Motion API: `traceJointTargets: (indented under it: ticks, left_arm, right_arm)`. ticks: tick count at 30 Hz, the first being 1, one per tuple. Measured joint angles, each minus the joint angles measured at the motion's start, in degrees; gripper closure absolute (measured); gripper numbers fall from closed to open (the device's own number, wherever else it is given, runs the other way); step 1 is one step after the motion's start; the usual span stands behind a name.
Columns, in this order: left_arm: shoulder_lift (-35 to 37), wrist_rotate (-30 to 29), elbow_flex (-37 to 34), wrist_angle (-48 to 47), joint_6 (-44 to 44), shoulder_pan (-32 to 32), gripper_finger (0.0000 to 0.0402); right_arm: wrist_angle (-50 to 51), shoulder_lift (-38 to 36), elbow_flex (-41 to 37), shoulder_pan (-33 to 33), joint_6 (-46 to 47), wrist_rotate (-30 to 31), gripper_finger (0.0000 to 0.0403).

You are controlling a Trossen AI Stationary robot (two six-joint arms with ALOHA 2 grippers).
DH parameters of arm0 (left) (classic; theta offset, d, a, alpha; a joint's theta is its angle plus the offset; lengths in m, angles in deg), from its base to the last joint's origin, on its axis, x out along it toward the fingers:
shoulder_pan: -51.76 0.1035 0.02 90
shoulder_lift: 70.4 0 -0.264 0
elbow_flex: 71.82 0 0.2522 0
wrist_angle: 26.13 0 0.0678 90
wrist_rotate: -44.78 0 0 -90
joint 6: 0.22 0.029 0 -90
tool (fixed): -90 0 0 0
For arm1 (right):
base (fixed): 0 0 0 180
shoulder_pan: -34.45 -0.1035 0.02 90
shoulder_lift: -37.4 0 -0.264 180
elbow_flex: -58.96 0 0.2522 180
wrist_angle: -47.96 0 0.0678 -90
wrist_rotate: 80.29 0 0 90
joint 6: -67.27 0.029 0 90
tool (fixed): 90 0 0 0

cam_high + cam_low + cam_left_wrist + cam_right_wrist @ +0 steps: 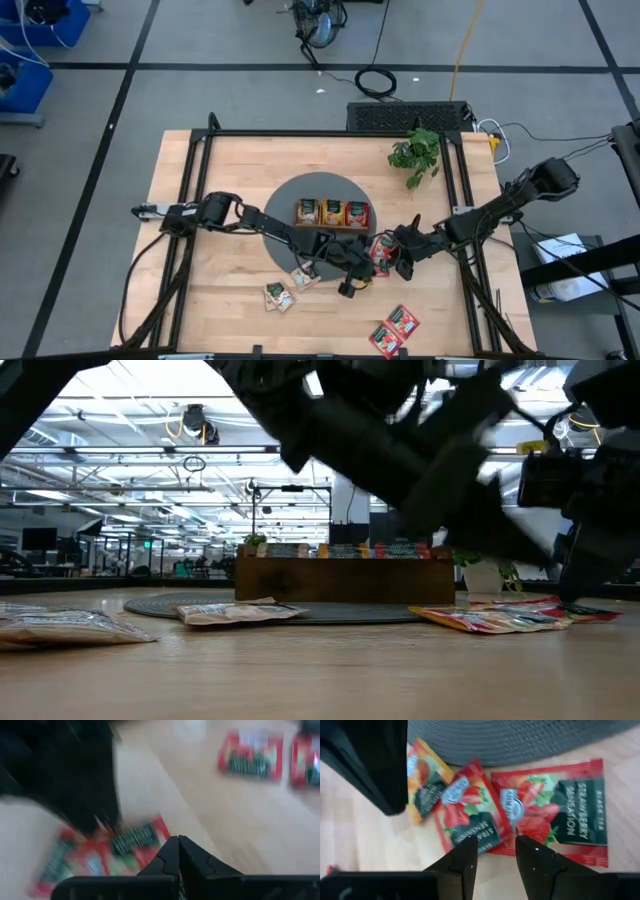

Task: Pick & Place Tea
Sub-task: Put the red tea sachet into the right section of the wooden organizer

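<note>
Right gripper (492, 851) open, empty, directly above overlapping flat red strawberry tea sachets (475, 812) on wooden bench (230, 290); left gripper (178, 851) shut, empty, alongside.

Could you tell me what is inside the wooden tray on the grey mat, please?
The wooden tray holds upright tea sachets: green-labelled, orange and red packets show from above across its compartments. How many stand in each, and anything beneath them, is hidden.

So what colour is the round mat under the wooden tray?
Dark grey. The mat shows best in the high view.
</note>
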Motion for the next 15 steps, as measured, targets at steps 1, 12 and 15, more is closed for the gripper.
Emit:
traceJointTargets:
  ticks: [1,12,15]
  left_arm:
    - [-0.5,0.2,-0.2,-1.0,-0.1,0.2,0.0398]
    - [-2.0,0.0,-0.1,0.3,0.1,0.9,0.0397]
    - [-2.0,0.0,-0.1,0.5,-0.1,1.1,0.0390]
  right_arm:
    - [0.2,0.9,0.0,0.2,0.5,0.0,0.0284]
    - [-2.7,3.2,0.1,1.9,1.0,-2.6,0.0284]
    - [-2.7,3.2,0.1,1.9,4.8,-4.6,0.0284]
